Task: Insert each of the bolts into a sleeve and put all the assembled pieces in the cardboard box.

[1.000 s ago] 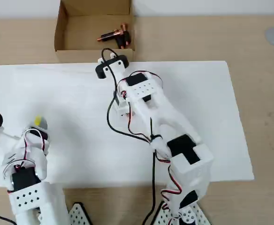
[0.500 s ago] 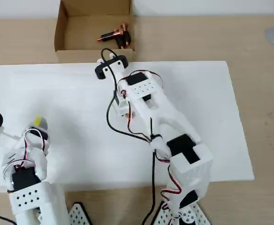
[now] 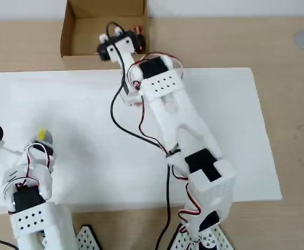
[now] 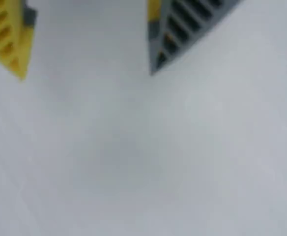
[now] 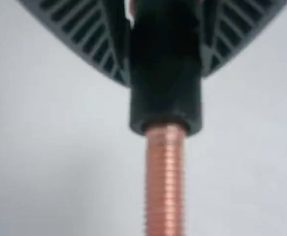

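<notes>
- Hanging over the white sheet, short of the cardboard box's front wall, the right gripper (image 3: pixel 118 42) is carrying one assembled piece. The box is sitting on the table (image 3: pixel 292 104) just beyond the white sheet (image 3: pixel 235 130).
- The right gripper's dark ribbed fingers (image 5: pixel 84 44) are clenching the black sleeve (image 5: pixel 165 98) from both sides.
- Trouble I am expecting: the piece is hovering close to the box's front wall. Letting go here could be bouncing it off the rim and back onto the sheet.
- A second risk is sitting in the grip itself. The fingers are squeezing the sleeve alone, so a downward tilt could be letting the bolt (image 5: pixel 165 187) slide out.
- The sleeve is looking matte, black and tubular. The bolt is poking straight out of its end, copper-coloured, with fine threads running along it.
- A copper end (image 3: pixel 138 30) is showing inside the box, just beyond the right gripper.
- The left gripper (image 4: pixel 87 71) is waiting low over the sheet near its left side. Its yellow-edged fingers are standing spread apart, gripping nothing.
</notes>
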`<state>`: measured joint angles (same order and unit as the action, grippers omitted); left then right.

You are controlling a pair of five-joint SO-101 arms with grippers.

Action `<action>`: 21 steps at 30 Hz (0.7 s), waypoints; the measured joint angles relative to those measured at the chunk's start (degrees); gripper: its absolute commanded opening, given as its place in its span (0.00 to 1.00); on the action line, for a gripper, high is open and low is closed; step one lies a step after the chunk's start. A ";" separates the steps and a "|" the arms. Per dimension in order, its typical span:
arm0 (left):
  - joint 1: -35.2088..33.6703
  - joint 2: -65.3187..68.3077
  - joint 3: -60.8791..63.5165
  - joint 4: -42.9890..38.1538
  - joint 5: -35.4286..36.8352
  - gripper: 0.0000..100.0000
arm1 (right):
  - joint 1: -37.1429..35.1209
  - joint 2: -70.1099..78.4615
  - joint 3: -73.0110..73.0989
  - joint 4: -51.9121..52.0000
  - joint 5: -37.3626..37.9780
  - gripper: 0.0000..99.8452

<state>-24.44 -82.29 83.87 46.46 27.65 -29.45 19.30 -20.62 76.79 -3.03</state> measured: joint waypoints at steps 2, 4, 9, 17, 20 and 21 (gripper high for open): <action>0.00 0.00 0.00 0.00 0.00 0.18 | 0.00 0.00 -1.41 -3.16 1.67 0.01; 0.00 0.00 0.00 0.00 0.00 0.18 | 0.00 0.00 -1.58 -7.82 4.13 0.01; 0.00 0.00 0.00 0.00 0.00 0.18 | 0.00 3.87 -2.29 -22.07 6.51 0.01; 0.00 0.00 0.00 0.00 0.00 0.18 | 2.90 17.76 -15.03 -38.59 6.86 0.01; 0.00 0.00 0.00 0.00 0.00 0.18 | 3.87 23.91 -22.59 -38.95 6.86 0.01; 0.00 0.00 0.00 0.00 0.00 0.18 | 4.13 25.67 -25.14 -38.33 6.86 0.01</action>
<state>-24.44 -82.29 83.87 46.46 27.65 -25.32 44.97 -45.76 38.46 3.82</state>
